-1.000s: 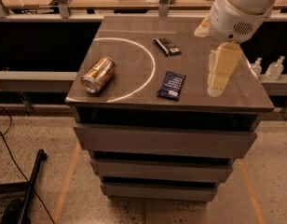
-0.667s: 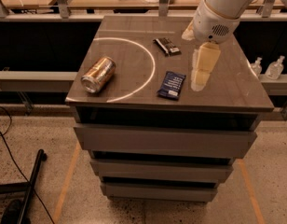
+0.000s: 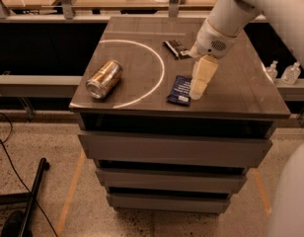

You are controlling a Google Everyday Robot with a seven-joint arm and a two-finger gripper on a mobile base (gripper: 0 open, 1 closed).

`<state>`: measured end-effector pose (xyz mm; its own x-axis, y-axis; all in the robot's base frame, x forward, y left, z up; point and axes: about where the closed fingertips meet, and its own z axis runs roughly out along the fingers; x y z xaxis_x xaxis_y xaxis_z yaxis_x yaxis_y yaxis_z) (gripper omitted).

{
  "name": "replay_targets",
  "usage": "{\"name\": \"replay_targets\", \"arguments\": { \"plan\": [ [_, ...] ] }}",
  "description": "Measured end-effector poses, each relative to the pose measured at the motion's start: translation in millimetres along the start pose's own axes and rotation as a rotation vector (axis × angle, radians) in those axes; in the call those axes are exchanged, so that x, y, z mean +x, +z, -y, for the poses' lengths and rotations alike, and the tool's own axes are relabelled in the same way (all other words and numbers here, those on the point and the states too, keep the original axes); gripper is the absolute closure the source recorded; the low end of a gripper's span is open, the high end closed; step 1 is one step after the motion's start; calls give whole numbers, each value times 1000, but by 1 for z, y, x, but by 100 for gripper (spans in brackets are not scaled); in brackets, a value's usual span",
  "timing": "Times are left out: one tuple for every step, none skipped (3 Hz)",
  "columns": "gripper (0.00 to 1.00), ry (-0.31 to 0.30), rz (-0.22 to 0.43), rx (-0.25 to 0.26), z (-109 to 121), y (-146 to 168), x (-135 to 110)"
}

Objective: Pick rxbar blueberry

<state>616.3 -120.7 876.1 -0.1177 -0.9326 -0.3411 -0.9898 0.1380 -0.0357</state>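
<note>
1. Locate the drawer cabinet [image 3: 231,63]. It has a flat, dark, slightly glossy rectangular top and three grey drawer fronts stacked below. A thin white arc [image 3: 159,65] is marked on the left half of the top.
2. Find the arm [image 3: 255,4]. It is a smooth white tubular shell entering from the upper right, and it slopes down and to the left to a rounded wrist housing above the right half of the top.
3. Find the gripper [image 3: 196,94]. It is a cream, tapering piece that hangs down from the wrist with a slight tilt to the left. Its tip is at the right edge of the rxbar blueberry. You cannot tell whether it touches the wrapper, but the tool is released.
4. Note the gold-coloured can [image 3: 104,79]. This metallic cylinder lies on its side inside the arc, near the front left corner.
5. Locate the rxbar blueberry [image 3: 179,90]. This flat, dark blue rectangular wrapper with white text lies on the top near the front edge, just outside the arc.
6. Note the black wrapped bar [image 3: 175,49]. It is smaller and lies farther back, beside the wrist.
</note>
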Motion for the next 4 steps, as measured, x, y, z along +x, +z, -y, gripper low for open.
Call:
{"name": "replay_targets", "arguments": {
  "plan": [
    [0, 42, 22, -36, 5, 22, 0],
    [13, 68, 39, -65, 6, 40, -4],
    [36, 76, 44, -77, 4, 50, -9],
    [61, 78, 45, -81, 3, 52, -11]
  ]
}}
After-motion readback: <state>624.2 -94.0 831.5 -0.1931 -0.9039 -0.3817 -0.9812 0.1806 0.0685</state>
